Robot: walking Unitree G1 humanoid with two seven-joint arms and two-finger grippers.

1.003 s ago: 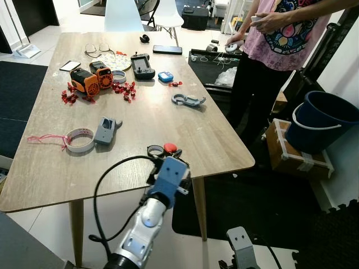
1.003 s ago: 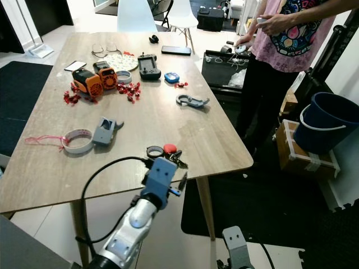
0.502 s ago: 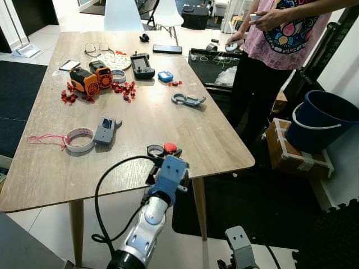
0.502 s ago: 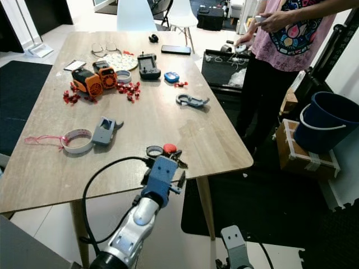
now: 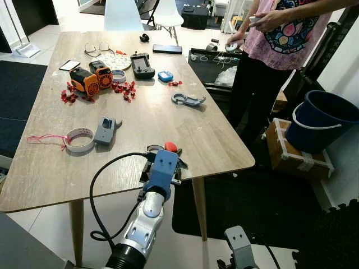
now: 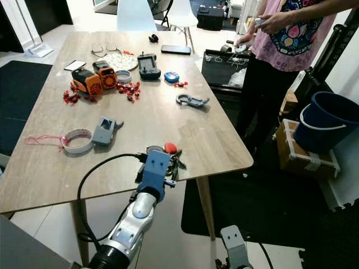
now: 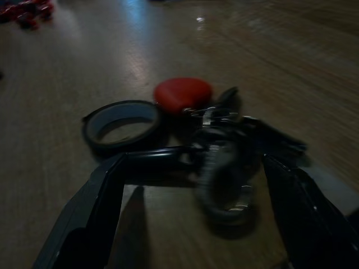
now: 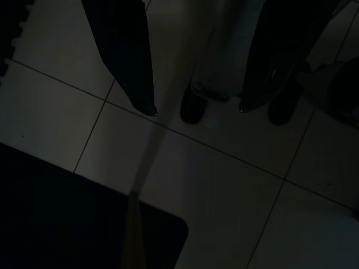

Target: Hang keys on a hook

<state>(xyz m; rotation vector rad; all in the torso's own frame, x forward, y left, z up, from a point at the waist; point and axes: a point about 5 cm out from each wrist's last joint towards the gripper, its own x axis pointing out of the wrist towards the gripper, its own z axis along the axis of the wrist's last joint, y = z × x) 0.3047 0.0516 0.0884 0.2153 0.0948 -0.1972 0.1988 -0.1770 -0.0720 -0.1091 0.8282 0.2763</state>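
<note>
Wooden worktop (image 5: 168, 120) carries scattered clutter, and the keys (image 7: 224, 162) lie near its front edge at about 6 o'clock, beside a red fob (image 7: 183, 93) and a dark tape ring (image 7: 120, 124). Left gripper (image 7: 196, 185) sits low over them, jaws wide on either side of the bunch, apparently lined up to close. Right gripper (image 8: 196, 109) hangs idle over floor tiles, jaws apart.

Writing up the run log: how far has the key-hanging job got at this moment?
Early stage. Nothing is hung yet: the keys lie on the table near its front edge, beside a red tag and a dark ring. In hand: the left gripper is at them, jaws open on either side, not yet closed. The right gripper hangs idle above the floor. Left: grasp, lift, carry to a hook.
</note>
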